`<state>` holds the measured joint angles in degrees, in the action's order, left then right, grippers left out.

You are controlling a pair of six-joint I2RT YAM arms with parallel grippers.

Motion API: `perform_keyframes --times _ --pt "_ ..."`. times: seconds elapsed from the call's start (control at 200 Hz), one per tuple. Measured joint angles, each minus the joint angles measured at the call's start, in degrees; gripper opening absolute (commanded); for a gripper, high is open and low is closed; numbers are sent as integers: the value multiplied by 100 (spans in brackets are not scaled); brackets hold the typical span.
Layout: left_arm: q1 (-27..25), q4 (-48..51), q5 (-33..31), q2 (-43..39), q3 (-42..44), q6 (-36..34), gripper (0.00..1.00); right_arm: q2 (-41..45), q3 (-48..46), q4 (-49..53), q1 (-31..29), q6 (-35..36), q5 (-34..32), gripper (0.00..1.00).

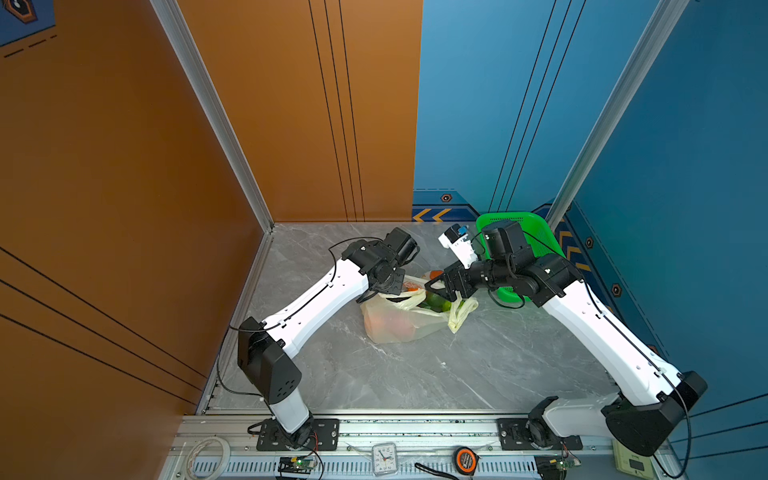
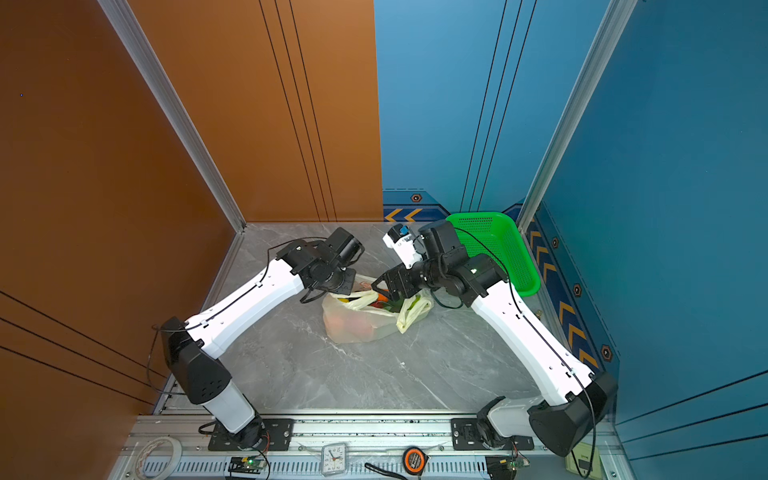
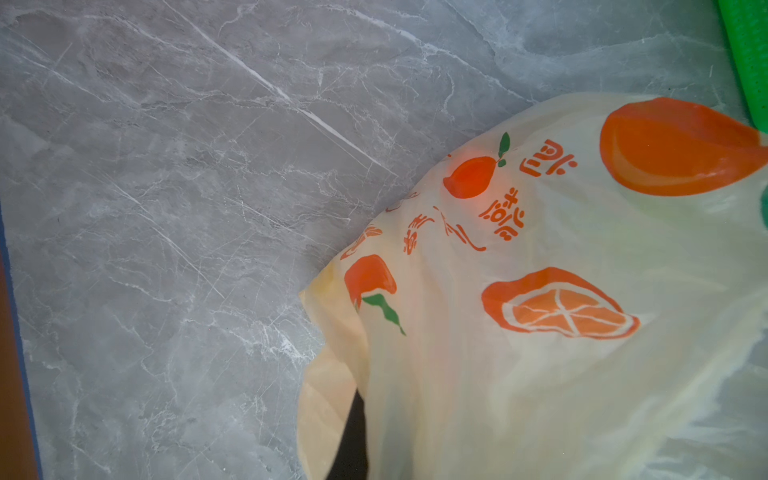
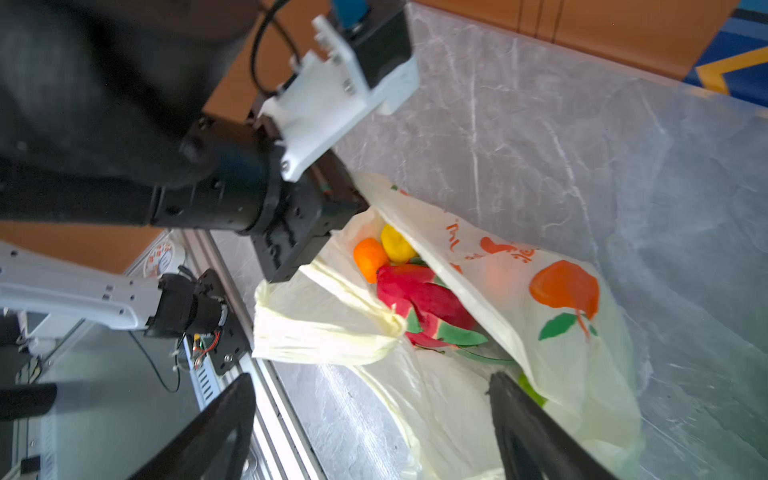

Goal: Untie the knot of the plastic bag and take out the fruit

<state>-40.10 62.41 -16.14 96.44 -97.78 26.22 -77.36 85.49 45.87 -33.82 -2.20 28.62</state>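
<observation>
The cream-yellow plastic bag (image 1: 399, 324) lies on the grey table with its mouth open. No knot is in view; its two loop handles (image 4: 332, 328) lie apart. Fruit shows in the mouth: a pink-red dragon fruit (image 4: 419, 295), an orange (image 4: 370, 257), a yellow fruit (image 4: 397, 243) and green fruit (image 1: 436, 301). My left gripper (image 1: 395, 286) is shut on the bag's far edge; one dark finger (image 3: 353, 440) shows against the plastic. My right gripper (image 4: 370, 380) hangs open over the right end of the mouth, with only loose plastic and table between its fingers.
A green perforated basket (image 1: 519, 232) stands at the back right, just behind the right arm. Orange and blue walls close in the table on three sides. A small clock (image 1: 384, 457), a tape measure (image 1: 465, 459) and a tape roll (image 1: 208, 457) lie on the front rail.
</observation>
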Motion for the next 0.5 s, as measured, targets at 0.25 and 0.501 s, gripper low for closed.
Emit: perform_keyframes --times 0.25,0.501 --pt "195 -149 195 -166 216 205 0 -168 -625 -66 -208 778 83 91" --pt "343 -289 363 -173 197 286 0 -562 -1115 -599 -608 946 -44 95"
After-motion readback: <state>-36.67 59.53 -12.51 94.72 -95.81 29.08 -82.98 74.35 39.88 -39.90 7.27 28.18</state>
